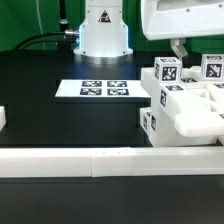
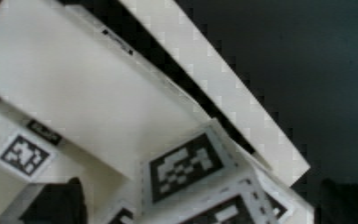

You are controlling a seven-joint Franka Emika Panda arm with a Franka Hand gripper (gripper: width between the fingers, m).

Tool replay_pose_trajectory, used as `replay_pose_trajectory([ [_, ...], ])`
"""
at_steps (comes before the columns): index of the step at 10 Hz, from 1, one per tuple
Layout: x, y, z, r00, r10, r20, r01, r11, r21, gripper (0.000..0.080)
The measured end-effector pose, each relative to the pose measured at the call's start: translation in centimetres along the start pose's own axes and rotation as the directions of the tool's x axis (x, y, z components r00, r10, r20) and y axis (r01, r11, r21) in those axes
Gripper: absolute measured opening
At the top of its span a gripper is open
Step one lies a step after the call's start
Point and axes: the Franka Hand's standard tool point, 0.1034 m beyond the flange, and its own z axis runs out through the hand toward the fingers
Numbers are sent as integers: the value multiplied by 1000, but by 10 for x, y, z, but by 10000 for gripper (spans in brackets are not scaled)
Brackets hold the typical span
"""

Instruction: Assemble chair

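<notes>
The chair [image 1: 188, 108] is a cluster of chunky white slabs and square posts with black-and-white tags, at the exterior view's right. One tagged post [image 1: 166, 71] stands up at its near-left, and another tagged post [image 1: 212, 68] stands further right. My gripper [image 1: 180, 50] hangs from the top right, its fingers just above and behind the cluster, next to the left post. The wrist view is filled by a white chair slab [image 2: 105, 110] and tagged faces [image 2: 190, 165] seen very close. My jaws are open.
The marker board [image 1: 100, 90] lies flat in the middle of the black table. A long low white rail [image 1: 100, 161] runs across the front. The robot base [image 1: 103, 30] stands at the back. A small white piece [image 1: 3, 119] sits at the left edge.
</notes>
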Motion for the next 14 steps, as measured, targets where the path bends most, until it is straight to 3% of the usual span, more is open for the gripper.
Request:
replay_pose_trajectory([
  [4, -1, -7, -1, 923, -384, 7, 384, 921, -65, 648],
  [6, 1, -4, 0, 873, -488, 5, 487, 871, -64, 648],
  [7, 1, -4, 0, 873, -487, 5, 487, 871, -64, 517],
  [8, 1, -4, 0, 873, -487, 6, 487, 871, -64, 517],
  [9, 1, -4, 0, 873, -487, 6, 487, 871, -64, 373],
  [10, 1, -4, 0, 873, -487, 5, 487, 871, -64, 284],
  [12, 1, -4, 0, 886, -464, 4, 463, 884, -62, 284],
  [14, 5, 0, -1, 946, -323, -18, 322, 946, -31, 284],
])
